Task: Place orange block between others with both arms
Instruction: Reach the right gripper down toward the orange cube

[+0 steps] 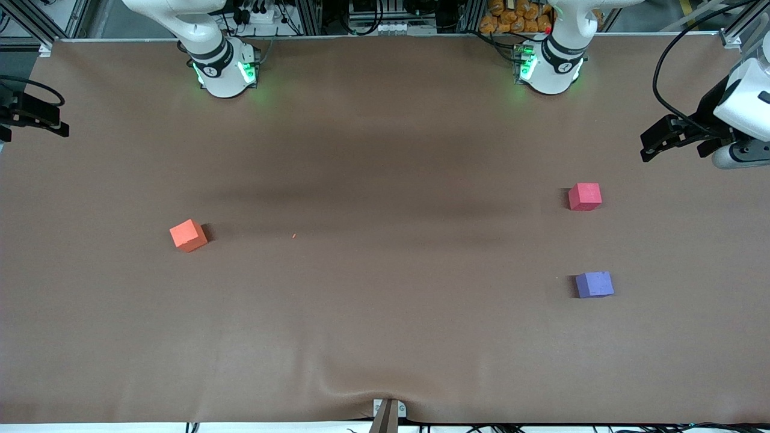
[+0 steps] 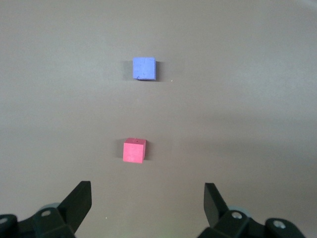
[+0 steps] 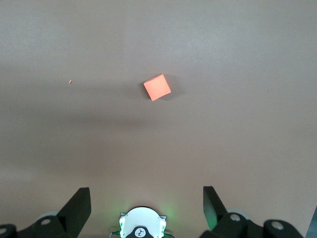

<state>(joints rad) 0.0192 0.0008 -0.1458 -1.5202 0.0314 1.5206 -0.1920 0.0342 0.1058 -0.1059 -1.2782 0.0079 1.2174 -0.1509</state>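
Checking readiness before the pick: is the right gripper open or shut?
Open. In the right wrist view the right gripper has its two fingers spread wide apart, holding nothing, high above the orange block.

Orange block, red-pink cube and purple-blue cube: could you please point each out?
orange block [image 1: 188, 234], front view, top face.
red-pink cube [image 1: 585, 196], front view, top face.
purple-blue cube [image 1: 594, 284], front view, top face.

Lab: aluminium framing [image 1: 36, 27], cables [image 1: 674, 54], covered table [image 1: 385, 337].

Orange block [image 1: 188, 234] apart from others [image 1: 585, 196]
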